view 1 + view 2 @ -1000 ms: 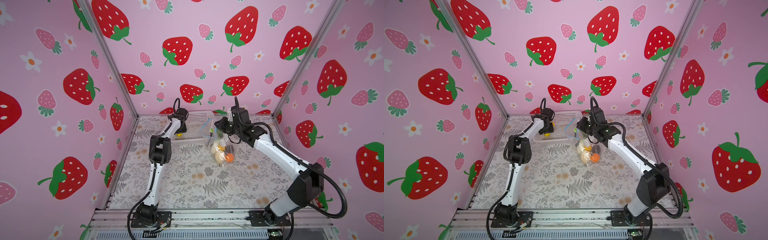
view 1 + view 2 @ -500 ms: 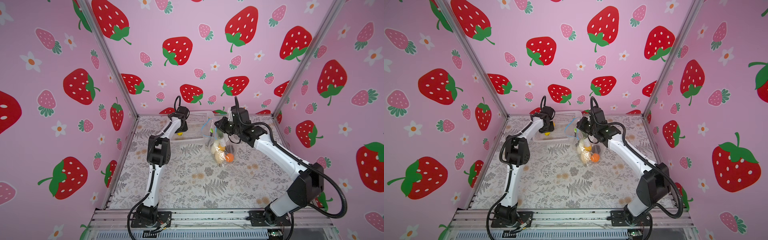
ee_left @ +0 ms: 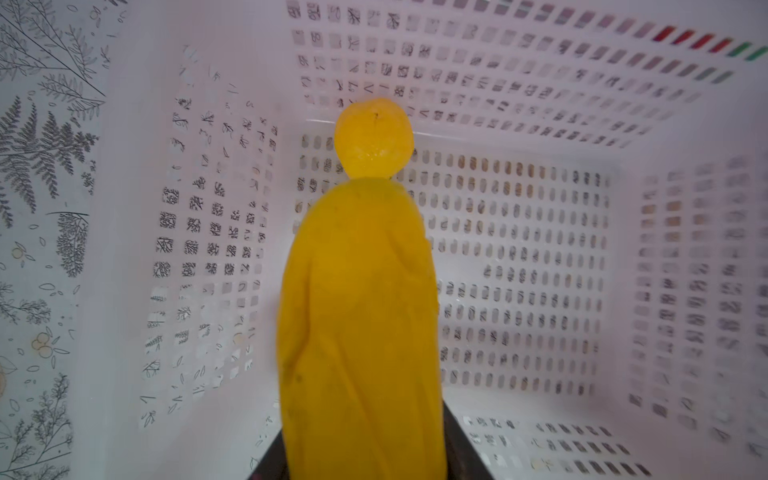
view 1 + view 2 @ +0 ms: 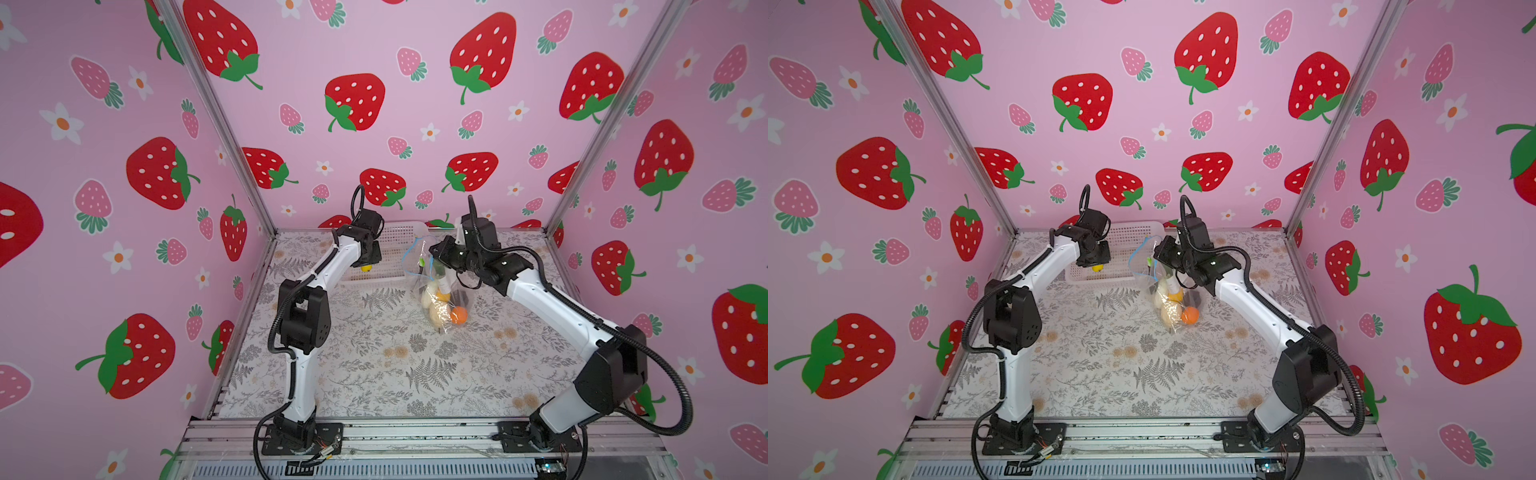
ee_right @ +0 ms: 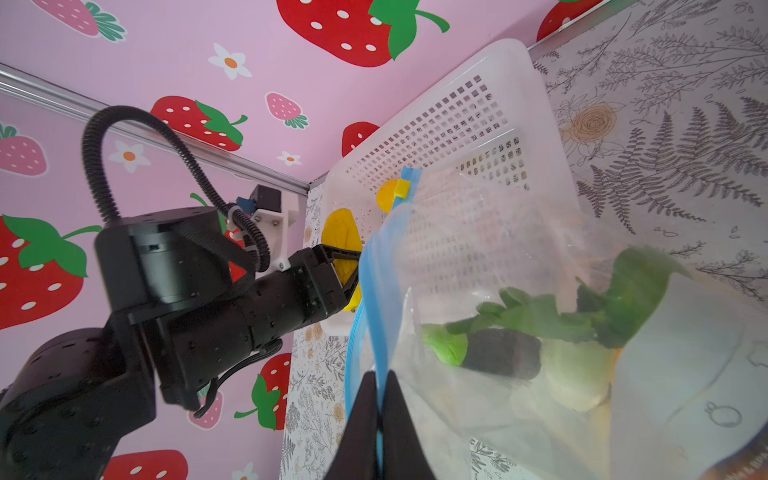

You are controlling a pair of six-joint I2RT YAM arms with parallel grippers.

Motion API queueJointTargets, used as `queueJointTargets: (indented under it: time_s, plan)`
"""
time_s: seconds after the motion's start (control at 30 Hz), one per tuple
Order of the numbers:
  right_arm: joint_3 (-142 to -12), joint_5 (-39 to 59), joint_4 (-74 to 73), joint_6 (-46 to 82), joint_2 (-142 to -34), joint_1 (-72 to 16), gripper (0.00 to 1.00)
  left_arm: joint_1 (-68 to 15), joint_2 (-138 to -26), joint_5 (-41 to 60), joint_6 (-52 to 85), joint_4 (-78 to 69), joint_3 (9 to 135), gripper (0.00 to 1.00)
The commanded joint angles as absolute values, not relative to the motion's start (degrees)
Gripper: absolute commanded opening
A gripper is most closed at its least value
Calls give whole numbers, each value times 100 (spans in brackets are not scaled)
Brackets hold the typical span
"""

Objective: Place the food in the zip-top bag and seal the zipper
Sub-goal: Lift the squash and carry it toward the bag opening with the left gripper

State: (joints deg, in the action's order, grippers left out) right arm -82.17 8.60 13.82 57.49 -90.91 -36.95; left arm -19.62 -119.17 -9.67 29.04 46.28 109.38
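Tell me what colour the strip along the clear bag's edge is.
Light blue; the strip shows best in the right wrist view.

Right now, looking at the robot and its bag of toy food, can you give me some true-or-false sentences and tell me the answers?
1. The right gripper pinches the blue zipper edge of the clear bag. True.
2. The bag is empty. False: toy food is inside it, including an orange ball.
3. The left gripper is in the white basket, with a long yellow piece between its jaws. True.
4. The zipper is sealed all the way. False: the bag's mouth gapes open, with the yellow slider at one end.
5. The orange ball lies in the basket. False: it is in the bag.
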Motion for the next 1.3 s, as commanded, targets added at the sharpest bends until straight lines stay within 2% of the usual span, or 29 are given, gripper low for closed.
queueJointTargets:
  time_s: [0.0, 0.37, 0.57, 0.9, 1.27]
  plan:
    - [-8099, 777, 1290, 5739, -8884, -3669, 7, -2062, -11339, -614, 3081, 4605, 10648, 40]
    - [-8099, 791, 1252, 5731, -8861, -3665, 7, -2114, -9870, 1488, 2975, 4342, 9518, 39]
    - [-8181, 774, 1266, 5748, -8903, -3666, 7, -2109, -9697, 2898, 2644, 4681, 9721, 38]
    - [-8274, 737, 1277, 5776, -8951, -3700, 7, -2301, -9417, 3065, 3372, 4026, 9818, 35]
    - [-8595, 596, 1530, 5706, -8809, -3753, 7, -2770, -10159, 3579, 3684, 3924, 10648, 33]
